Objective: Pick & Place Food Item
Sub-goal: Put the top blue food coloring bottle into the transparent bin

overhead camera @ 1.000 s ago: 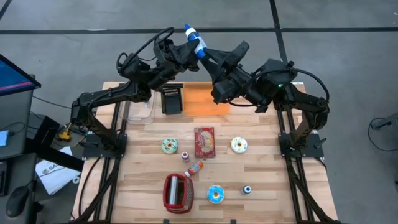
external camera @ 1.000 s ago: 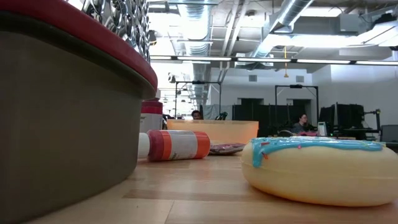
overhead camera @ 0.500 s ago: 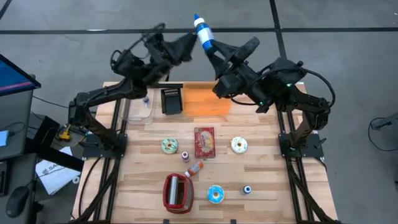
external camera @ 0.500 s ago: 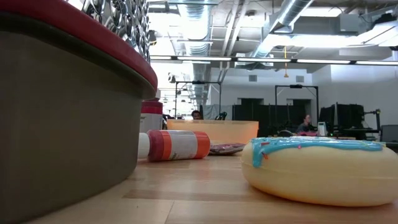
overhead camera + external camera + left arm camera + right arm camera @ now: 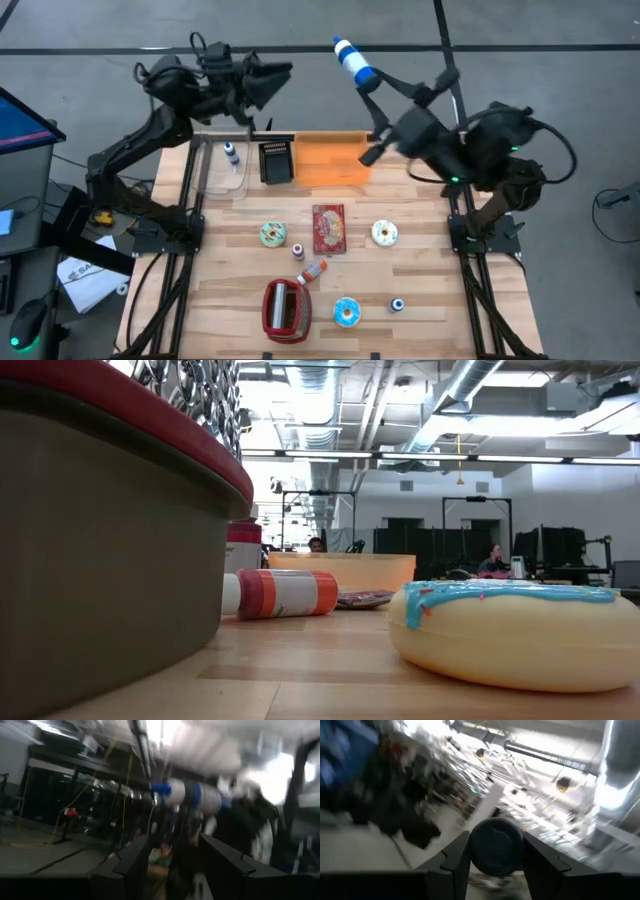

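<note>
A white bottle with blue bands and a blue cap hangs high above the table's far edge, with my right gripper shut on it. In the right wrist view the bottle's dark round base fills the gap between the fingers. My left gripper is open with nothing between its fingers, up in the air to the left of the bottle. From the left wrist view the bottle shows farther off, apart from the fingers. The low view shows neither gripper. My right gripper pinches the bottle's base end between its two fingers, one on each side. The bottle sticks out beyond the fingertips in line with the fingers. It is lifted clear, tilted, with its blue cap toward the far left.
On the table stand an orange bin, a black block, a clear tray holding a small bottle, a red packet, three doughnuts, a red basket and an orange-labelled bottle.
Both grippers were close together at the bottle. My left gripper has drawn away toward the table's left and rolled, with nothing in it. My right gripper has carried the bottle toward the right and slightly up, rolling as it went; the bottle stays tilted, cap toward the far left.
</note>
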`<action>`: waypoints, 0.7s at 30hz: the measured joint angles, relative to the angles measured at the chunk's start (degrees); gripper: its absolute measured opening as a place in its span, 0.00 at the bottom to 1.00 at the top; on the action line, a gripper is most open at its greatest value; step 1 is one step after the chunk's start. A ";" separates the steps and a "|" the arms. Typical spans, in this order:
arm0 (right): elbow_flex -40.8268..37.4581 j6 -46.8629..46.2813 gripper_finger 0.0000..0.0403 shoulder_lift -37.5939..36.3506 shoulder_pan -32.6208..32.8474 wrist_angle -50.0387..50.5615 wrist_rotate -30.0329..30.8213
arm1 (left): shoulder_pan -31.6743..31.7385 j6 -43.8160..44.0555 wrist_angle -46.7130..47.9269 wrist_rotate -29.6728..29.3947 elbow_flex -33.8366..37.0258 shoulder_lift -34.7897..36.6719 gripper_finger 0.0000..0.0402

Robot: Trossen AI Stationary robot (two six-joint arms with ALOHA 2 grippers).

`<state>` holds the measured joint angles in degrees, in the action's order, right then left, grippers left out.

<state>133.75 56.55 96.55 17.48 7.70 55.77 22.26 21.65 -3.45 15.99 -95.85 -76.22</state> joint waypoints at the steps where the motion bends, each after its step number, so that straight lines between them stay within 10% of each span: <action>1: 0.00 -3.83 0.35 -0.54 0.83 0.15 -0.09 | -0.03 -3.24 2.11 1.18 0.00 0.58 0.41; 13: 0.00 -53.73 0.35 -5.22 3.02 20.15 -11.19 | -5.00 -28.64 7.77 8.23 0.00 2.79 0.41; 21: 0.02 -65.80 0.35 -4.82 1.58 19.89 -20.00 | -11.24 -42.87 8.19 3.49 0.04 2.83 0.41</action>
<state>133.78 -9.25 91.73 19.05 27.60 35.77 11.03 -21.21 4.73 19.48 -95.81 -73.38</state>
